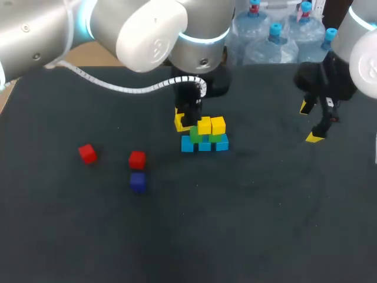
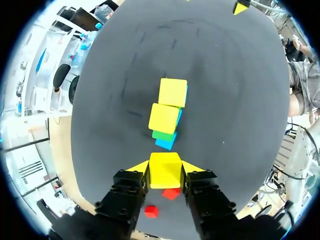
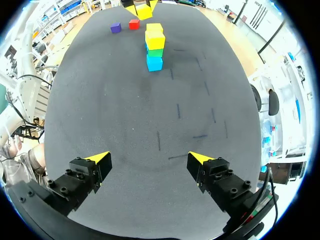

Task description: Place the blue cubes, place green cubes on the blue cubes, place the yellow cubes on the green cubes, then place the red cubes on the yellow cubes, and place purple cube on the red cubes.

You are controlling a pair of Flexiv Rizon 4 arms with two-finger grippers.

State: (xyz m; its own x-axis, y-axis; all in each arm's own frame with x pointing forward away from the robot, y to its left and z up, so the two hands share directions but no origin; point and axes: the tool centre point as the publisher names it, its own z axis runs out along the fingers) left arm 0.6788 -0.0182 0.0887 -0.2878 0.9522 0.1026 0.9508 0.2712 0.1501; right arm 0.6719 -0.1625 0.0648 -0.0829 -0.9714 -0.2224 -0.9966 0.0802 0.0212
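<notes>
Left gripper (image 2: pixel 165 168): a yellow cube (image 2: pixel 165 173) is being pinched between the fingers, just beside the stack (image 1: pixel 205 135).
Stack: blue cubes (image 1: pixel 204 145) are being topped by green cubes (image 1: pixel 207 138), mostly being hidden under two yellow cubes (image 1: pixel 211 125).
Red cubes (image 1: pixel 88 153): being seen loose on the table (image 1: pixel 253 224), well apart from the stack; one's being half blocked by the held cube.
Purple cube (image 1: pixel 138 181): being seen just beside one red cube.
Right gripper (image 3: pixel 149 158): jaws being held wide apart, well off to the side.

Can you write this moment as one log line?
left gripper: shut on yellow cube | right gripper: open | stack: blue, green, two yellow | loose: two red cubes, purple cube
</notes>
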